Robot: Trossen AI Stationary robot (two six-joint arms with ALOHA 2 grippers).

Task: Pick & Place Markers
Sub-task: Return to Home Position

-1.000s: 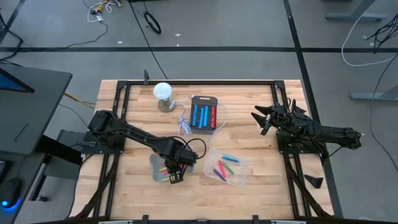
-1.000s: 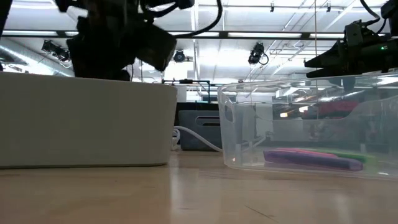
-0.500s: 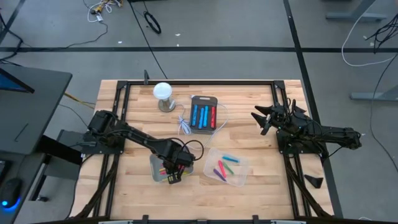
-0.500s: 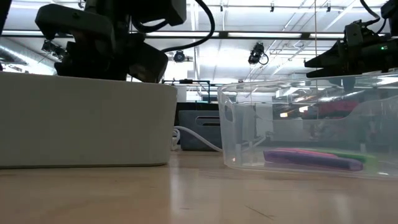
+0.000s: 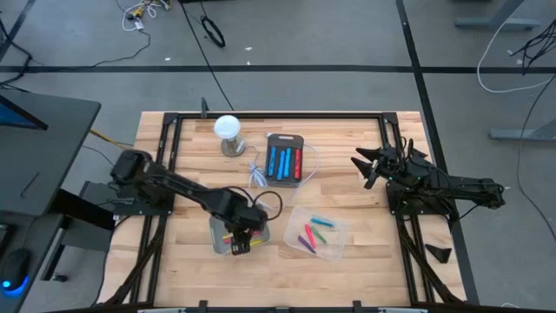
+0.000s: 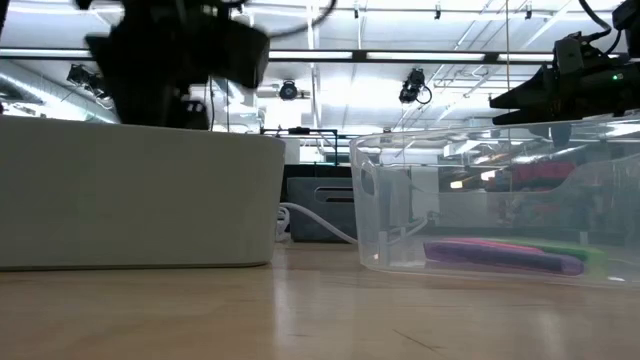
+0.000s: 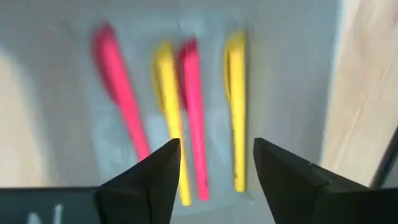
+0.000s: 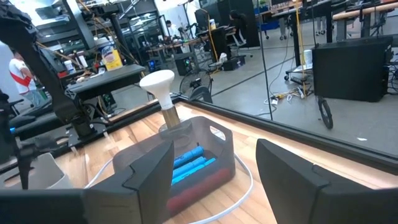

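Retreating slightly, the left gripper hovers released above yellow highlighters and pink highlighters in the gray bin, the right gripper parked, fingers apart.

Left gripper hung over the gray bin, barring entry from above; table lay free between the clear bin and the right arm.

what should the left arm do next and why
Probably raise the left claw clear of the bin: it hangs open and empty over it, and two pink and two yellow markers already lie inside.
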